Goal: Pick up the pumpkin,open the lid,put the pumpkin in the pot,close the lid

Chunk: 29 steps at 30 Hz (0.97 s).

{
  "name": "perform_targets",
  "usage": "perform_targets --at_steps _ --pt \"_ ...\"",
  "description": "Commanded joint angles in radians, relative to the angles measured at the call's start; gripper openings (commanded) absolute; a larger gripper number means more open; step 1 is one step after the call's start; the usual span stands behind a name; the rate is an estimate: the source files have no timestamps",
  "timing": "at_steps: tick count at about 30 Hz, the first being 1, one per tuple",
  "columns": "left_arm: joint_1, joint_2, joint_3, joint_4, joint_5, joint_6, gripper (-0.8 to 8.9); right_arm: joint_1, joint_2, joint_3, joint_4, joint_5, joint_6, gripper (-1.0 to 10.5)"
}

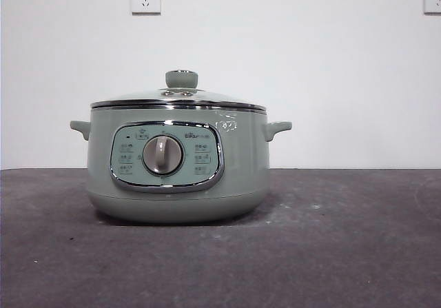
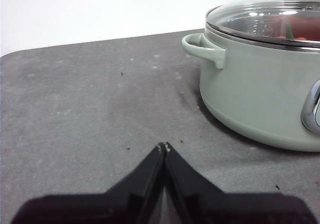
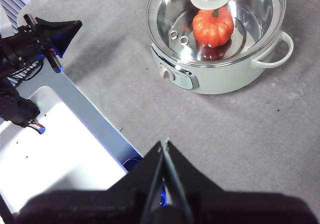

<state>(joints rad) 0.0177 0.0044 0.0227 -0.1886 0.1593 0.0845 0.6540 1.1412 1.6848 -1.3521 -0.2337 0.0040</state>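
The pumpkin (image 3: 213, 27) is seen inside the pot (image 1: 178, 163), under the seated lid (image 3: 216, 18). Both claws are clenched empty, well apart. The fragile, slippery glass is best taken by its knob (image 1: 181, 79).

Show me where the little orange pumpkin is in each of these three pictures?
Front view: not visible; the pot wall hides it.
Left wrist view: only an orange patch through the glass lid.
Right wrist view: pumpkin plainly inside the pot, under the lid.
Shared landmark: the lid's knob.
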Motion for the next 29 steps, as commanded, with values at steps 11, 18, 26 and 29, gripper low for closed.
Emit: perform_targets --at_steps 11,18,26,29 --pt "0.003 -0.003 -0.011 -0.011 -0.001 -0.010 -0.03 0.002 -0.003 0.000 -0.006 0.000 0.005 0.0" --pt "0.003 -0.003 -0.011 -0.011 -0.001 -0.010 -0.03 0.002 -0.003 0.000 -0.006 0.000 0.005 0.0" --pt "0.003 -0.003 -0.011 -0.011 -0.001 -0.010 -0.03 -0.097 -0.061 -0.001 0.053 0.006 -0.058 0.0" --pt "0.003 -0.003 -0.011 -0.011 -0.001 -0.010 -0.03 -0.174 -0.123 -0.017 0.181 -0.030 -0.058 0.0"
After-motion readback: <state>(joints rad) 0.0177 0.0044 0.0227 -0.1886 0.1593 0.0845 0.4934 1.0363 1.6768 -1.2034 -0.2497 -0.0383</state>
